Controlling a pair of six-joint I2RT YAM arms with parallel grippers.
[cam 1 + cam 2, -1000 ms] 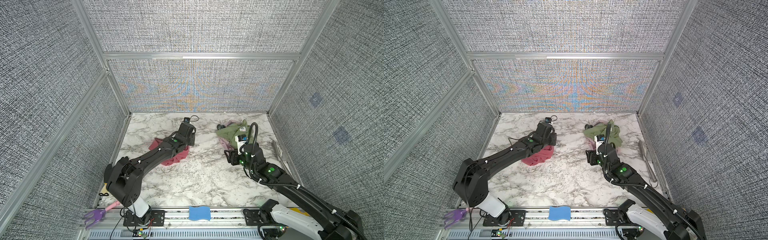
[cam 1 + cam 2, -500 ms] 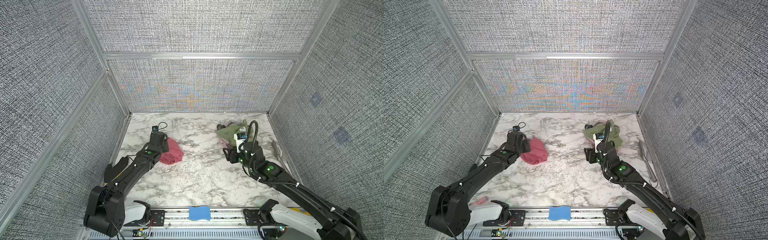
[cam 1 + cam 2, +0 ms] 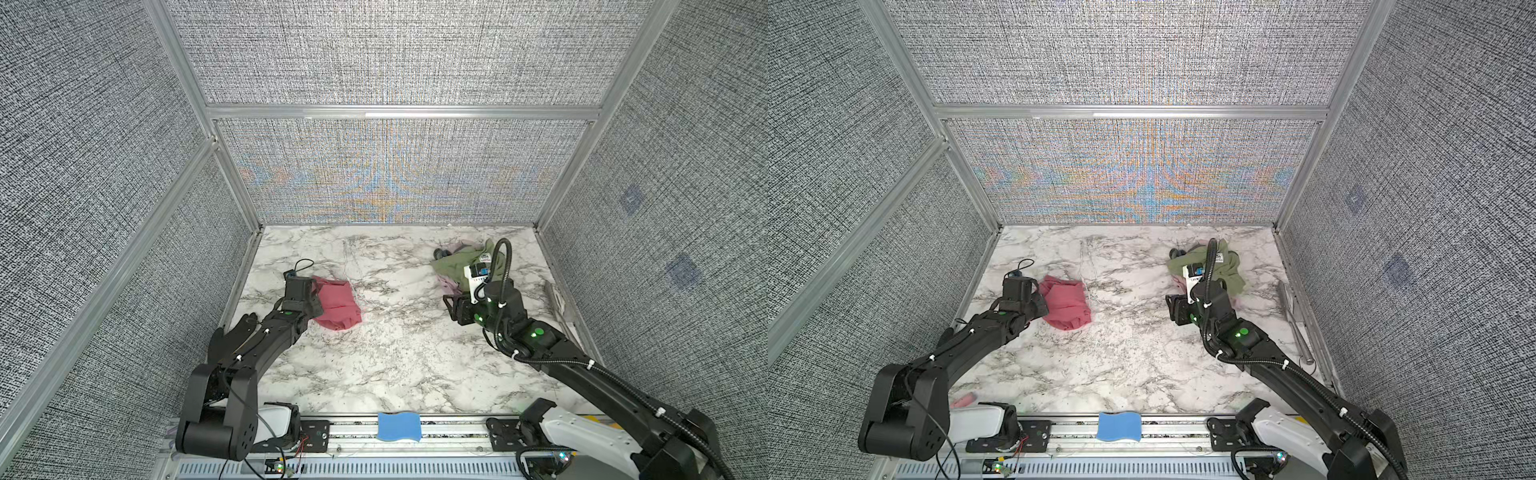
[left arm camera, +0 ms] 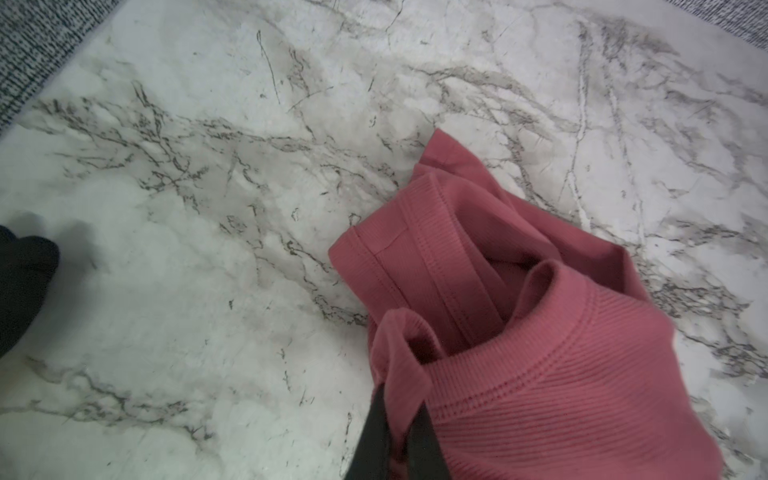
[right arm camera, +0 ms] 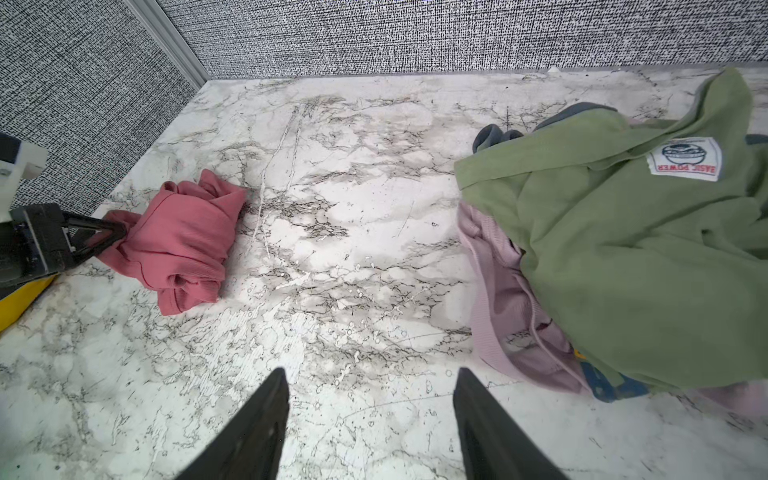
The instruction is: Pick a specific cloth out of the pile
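Progress: cloth [image 3: 338,309] is out of the pile [image 3: 461,259] and well apart from it, with bare table [image 3: 395,353] between them. Separation looks done. What is left, by my reading, is to set it down and let go, or carry it on. No target spot shows.

Left claw [image 5: 112,235]: jaws are closed tight on a bunched edge of the cloth. The wrist view shows both fingers [image 4: 374,436] pinching a ribbed fold. The cloth spreads out ahead of the claw tips. Its bulk rests on the marble, and only the pinched edge is drawn up toward the claw.

Right claw [image 5: 371,374]: jaws stand apart with nothing between them, over bare table. The pile sits just beside and ahead of it.
- green garment [image 5: 623,249] with white label [image 5: 683,160] on top
- pale pink piece [image 5: 498,299] under the edge nearest the claw
- dark grey bit [image 5: 492,135] at the far side

No contact with the pile that I can see.

Cloth itself: dusty rose-red, plain, fine ribbed knit with stitched hem bands. It is crumpled into a loose lump of several folds. It looks soft and limp, and is smaller than the green garment.
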